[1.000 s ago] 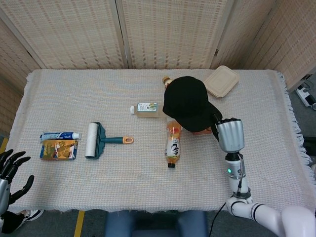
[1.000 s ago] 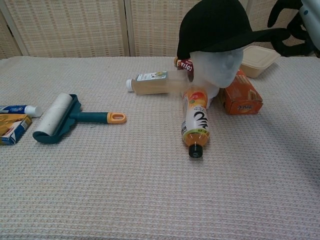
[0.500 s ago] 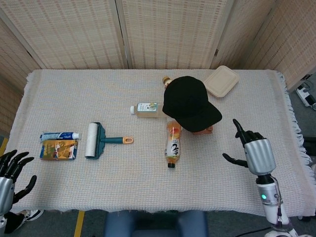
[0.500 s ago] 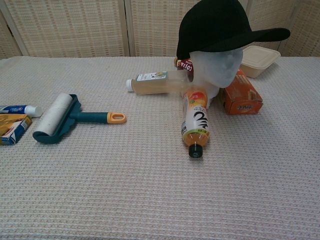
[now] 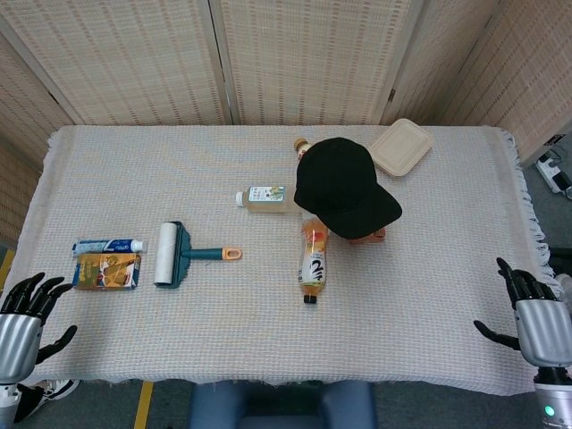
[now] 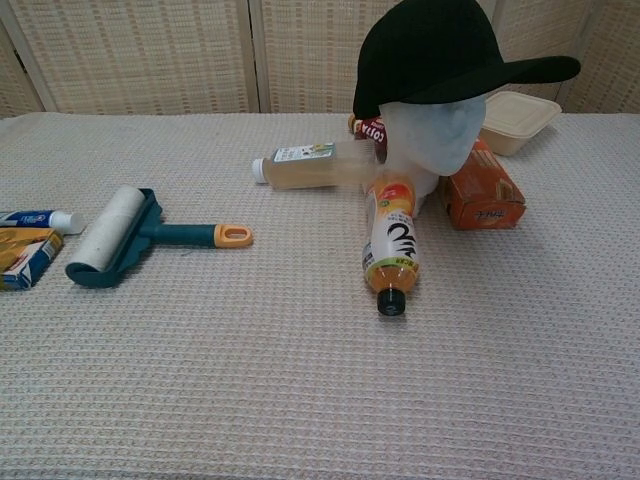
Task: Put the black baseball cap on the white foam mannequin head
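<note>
While both empty hands, left hand [image 5: 20, 326] and right hand [image 5: 539, 326], spread wide, the black cap [image 6: 432, 50] covers the foam head [image 6: 434, 135].

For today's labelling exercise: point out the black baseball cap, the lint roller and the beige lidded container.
black baseball cap [image 6: 430, 45], chest view, on its crown.
lint roller [image 5: 167, 254], head view, on its white roll.
beige lidded container [image 5: 401, 147], head view, on the middle of its lid.

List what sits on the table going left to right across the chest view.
Toothpaste tube above a yellow box at the left edge → lint roller → pale juice bottle → orange drink bottle → white foam mannequin head wearing the black baseball cap → orange carton → beige lidded container.
</note>
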Controlling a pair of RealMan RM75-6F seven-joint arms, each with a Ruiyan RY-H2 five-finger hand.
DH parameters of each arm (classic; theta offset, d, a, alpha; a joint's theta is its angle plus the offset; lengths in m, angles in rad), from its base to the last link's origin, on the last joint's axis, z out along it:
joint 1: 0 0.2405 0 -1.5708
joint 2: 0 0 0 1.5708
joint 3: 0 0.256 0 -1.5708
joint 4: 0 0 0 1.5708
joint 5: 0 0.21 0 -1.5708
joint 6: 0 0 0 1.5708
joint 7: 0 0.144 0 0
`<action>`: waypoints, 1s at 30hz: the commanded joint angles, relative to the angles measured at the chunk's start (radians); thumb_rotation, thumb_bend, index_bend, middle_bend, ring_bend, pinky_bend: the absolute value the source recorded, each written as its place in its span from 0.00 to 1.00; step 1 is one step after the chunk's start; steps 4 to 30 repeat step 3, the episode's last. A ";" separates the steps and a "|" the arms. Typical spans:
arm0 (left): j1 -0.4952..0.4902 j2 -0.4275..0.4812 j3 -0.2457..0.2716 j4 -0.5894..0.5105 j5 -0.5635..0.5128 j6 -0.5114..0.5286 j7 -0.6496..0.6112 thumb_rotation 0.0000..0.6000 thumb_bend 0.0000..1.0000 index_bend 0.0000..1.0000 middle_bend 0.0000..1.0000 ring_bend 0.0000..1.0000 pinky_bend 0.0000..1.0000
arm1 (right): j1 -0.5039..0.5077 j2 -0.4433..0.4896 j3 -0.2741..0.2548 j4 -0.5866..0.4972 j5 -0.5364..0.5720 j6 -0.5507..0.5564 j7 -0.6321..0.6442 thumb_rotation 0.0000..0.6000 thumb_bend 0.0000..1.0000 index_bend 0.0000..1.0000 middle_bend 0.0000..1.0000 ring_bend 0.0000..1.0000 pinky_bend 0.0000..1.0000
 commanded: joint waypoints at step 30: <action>-0.002 -0.007 -0.002 0.006 -0.002 -0.001 0.007 1.00 0.23 0.27 0.24 0.14 0.21 | -0.023 -0.005 0.012 0.028 -0.028 -0.011 0.034 0.82 0.00 0.00 0.20 0.13 0.26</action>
